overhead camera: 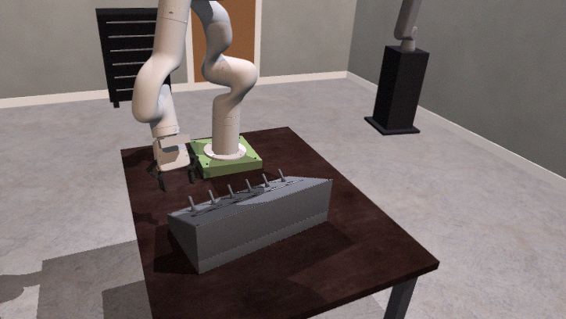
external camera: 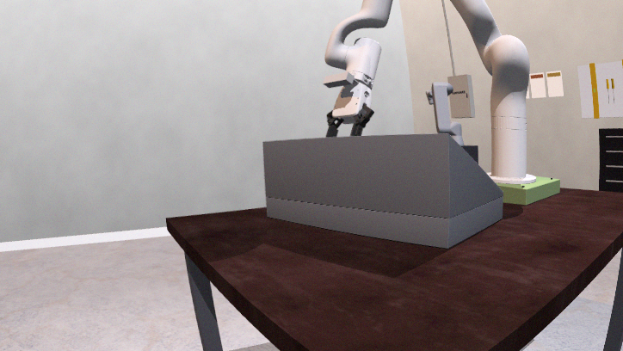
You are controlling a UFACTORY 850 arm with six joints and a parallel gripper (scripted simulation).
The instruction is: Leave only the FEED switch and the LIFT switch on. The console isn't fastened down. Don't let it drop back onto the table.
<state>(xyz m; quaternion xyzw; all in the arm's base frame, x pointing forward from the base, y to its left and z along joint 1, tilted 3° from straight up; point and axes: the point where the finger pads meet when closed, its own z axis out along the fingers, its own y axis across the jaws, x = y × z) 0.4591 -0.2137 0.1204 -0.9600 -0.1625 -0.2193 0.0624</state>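
Console (overhead camera: pixel 253 225) sits mid-table (overhead camera: pixel 356 238), a grey wedge with six little toggle switches (overhead camera: pixel 237 190) in a row along its top edge. Can't read any labels though. Gripper (overhead camera: pixel 176 180) hangs behind the console's left end, off the table, fingers spread wide and holding nothing. Green arm base (overhead camera: pixel 227 164) is right behind the console too.
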